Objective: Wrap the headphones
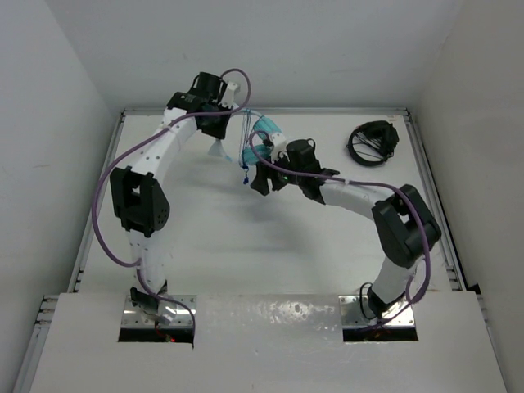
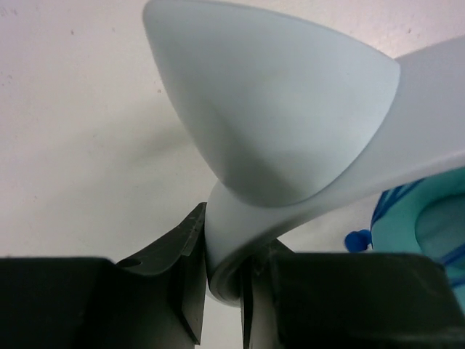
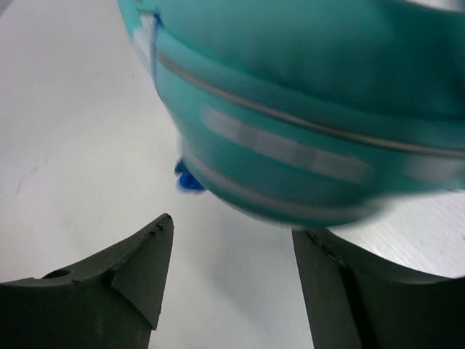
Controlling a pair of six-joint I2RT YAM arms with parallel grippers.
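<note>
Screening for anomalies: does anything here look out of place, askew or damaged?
Nothing looks damaged or spilled. The headphones are pinched at the pale headband by the left gripper, with their blue cable wrapped around them and its end hanging loose. A black wire bundle lies apart near the far right corner.

There's a black tangle of wire loops (image 1: 372, 142) sitting on the white table (image 1: 246, 246), way over in the far right corner, close to the raised rail (image 1: 432, 188) on that side. Plain white walls (image 1: 57, 123) box the table in on three sides. A pale, slightly shiny panel (image 1: 270, 344) covers the near edge.
</note>
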